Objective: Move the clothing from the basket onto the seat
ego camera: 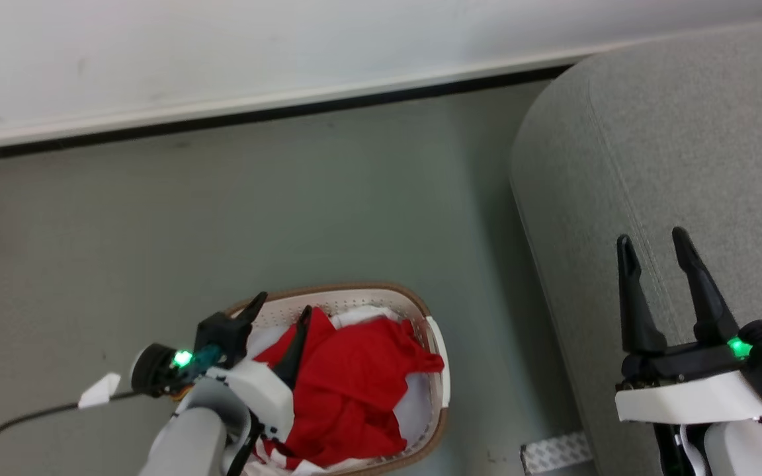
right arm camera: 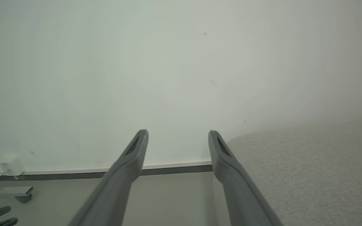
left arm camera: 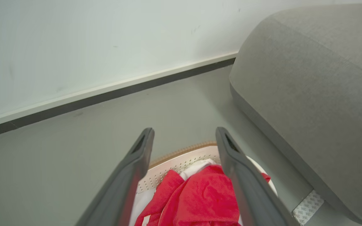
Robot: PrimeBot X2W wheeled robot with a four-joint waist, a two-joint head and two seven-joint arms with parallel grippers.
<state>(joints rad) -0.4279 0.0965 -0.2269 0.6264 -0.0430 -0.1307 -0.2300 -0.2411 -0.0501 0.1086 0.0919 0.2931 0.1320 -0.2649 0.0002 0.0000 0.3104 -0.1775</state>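
Looks like a bare test room set up as a corner of a home. In the head view there's a plain white wall point(ego camera: 288, 53) at 12 o'clock with a dark baseboard point(ego camera: 255, 116) and a smooth grey floor point(ego camera: 321, 218). The homey bits are a big grey upholstered seat point(ego camera: 685, 165) at 3 o'clock and a plastic laundry basket point(ego camera: 354, 301) of red clothes point(ego camera: 354, 390) at 6, while the tape patch point(ego camera: 556, 453) on the floor near 5 and the loose cable point(ego camera: 10, 423) at 8 feel more lab.

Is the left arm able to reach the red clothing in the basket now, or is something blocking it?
Probably yes. The left tool hangs open just above the red clothing, which lies uncovered in the basket; nothing stands between them.
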